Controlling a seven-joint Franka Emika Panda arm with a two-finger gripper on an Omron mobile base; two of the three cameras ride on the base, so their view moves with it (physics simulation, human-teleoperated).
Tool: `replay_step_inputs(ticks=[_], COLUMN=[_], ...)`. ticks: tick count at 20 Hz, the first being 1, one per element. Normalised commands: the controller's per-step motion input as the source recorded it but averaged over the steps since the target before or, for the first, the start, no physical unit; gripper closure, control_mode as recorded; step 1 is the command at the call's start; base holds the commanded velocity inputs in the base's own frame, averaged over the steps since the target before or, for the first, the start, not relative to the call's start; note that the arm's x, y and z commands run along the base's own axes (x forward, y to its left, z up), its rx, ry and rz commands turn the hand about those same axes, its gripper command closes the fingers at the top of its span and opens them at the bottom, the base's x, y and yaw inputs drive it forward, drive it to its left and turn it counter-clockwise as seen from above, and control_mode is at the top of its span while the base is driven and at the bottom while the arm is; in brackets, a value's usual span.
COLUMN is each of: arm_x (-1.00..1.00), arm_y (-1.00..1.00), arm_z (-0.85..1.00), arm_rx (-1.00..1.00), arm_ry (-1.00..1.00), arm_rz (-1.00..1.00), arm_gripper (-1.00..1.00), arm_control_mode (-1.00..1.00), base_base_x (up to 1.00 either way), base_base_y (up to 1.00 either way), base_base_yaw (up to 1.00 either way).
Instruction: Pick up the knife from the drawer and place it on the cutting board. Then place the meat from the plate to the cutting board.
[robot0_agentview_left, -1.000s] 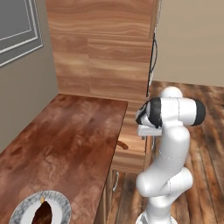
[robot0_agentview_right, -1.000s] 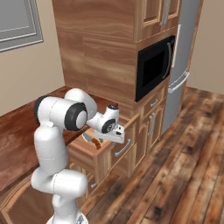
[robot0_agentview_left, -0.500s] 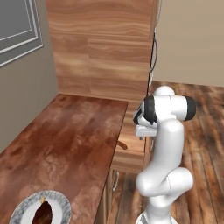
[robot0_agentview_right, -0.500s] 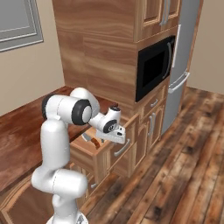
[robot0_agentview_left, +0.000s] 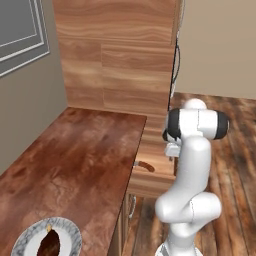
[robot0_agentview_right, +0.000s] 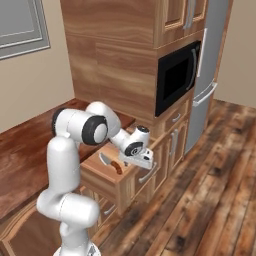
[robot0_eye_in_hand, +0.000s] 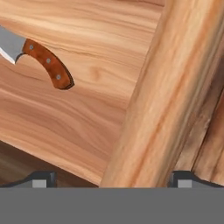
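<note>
Now note the change over the last second: the white arm has swung its upper joints toward the open drawer, carrying the two-finger gripper (robot0_agentview_right: 141, 161) closer over the shallow light-brown wooden drawer (robot0_agentview_right: 95, 167). The drawer itself has slid further open. You can judge from this that the drawer is still being pulled open and no grasp has begun.

Check the fingers: they stand fully apart and hold nothing. In the hand view the two dark tips sit at the bottom corners, with the drawer's front wall (robot0_eye_in_hand: 170, 96) running between them.

Locate the small kitchen knife with the silver-grey blade and brown-orange wooden handle (robot0_eye_in_hand: 46, 61). It lies flat on the drawer floor, off to one side of the gripper's line and apart from both tips. In the right base view the knife (robot0_agentview_right: 112, 164) rests back from the drawer's front edge, just beside the gripper.

Inspect the second container: the round plate with the grey speckled rim (robot0_agentview_left: 70, 231) sits at the near edge of the reddish-brown counter (robot0_agentview_left: 75, 160). The small dark brown lump of meat (robot0_agentview_left: 48, 243) lies in the plate's centre. Both transfers remain to be done.
</note>
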Motion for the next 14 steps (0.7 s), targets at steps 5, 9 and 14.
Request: replay_step_inputs(ticks=[5, 9, 14], arm_x=[0.00, -0.01, -0.02], arm_y=[-1.00, -0.97, -0.93], arm_z=[-0.27, -0.06, 0.03], arm_rx=[0.12, 0.13, 0.21], arm_ry=[0.00, 0.01, 0.01], arm_rz=[-0.01, -0.04, -0.04], arm_gripper=[-1.00, -1.00, -1.00], arm_control_mode=[-1.00, -1.00, -1.00], base_base_x=[0.00, 0.00, 0.00], base_base_y=[0.00, 0.00, 0.00], base_base_yaw=[0.00, 0.00, 0.00])
